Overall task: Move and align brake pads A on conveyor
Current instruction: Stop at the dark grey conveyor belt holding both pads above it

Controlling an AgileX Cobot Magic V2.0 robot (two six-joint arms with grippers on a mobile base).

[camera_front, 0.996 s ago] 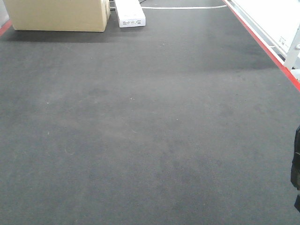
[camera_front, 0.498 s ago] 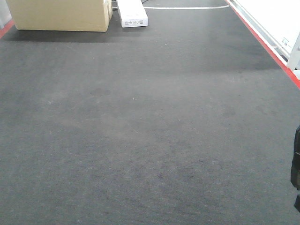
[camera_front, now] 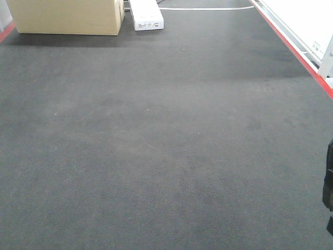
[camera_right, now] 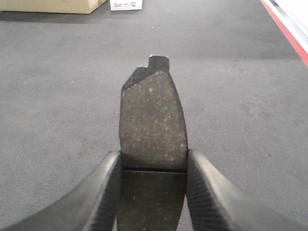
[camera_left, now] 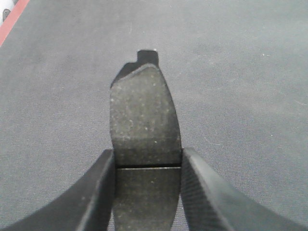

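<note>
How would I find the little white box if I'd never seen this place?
Follow the wide dark conveyor with red edges to the far end. A big tan cardboard box sits there on the left, and just to its right lies the white box. It is much smaller, flat and long, with dark print on its near end.

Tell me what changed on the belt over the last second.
Almost nothing. The cardboard box, the white box and the red edge slid slightly right together in the front view, which suggests the camera shifted, not the things. The conveyor shows no pad there, as before. The left gripper holds the left brake pad, the right gripper the right brake pad; no earlier wrist pictures show when.
</note>
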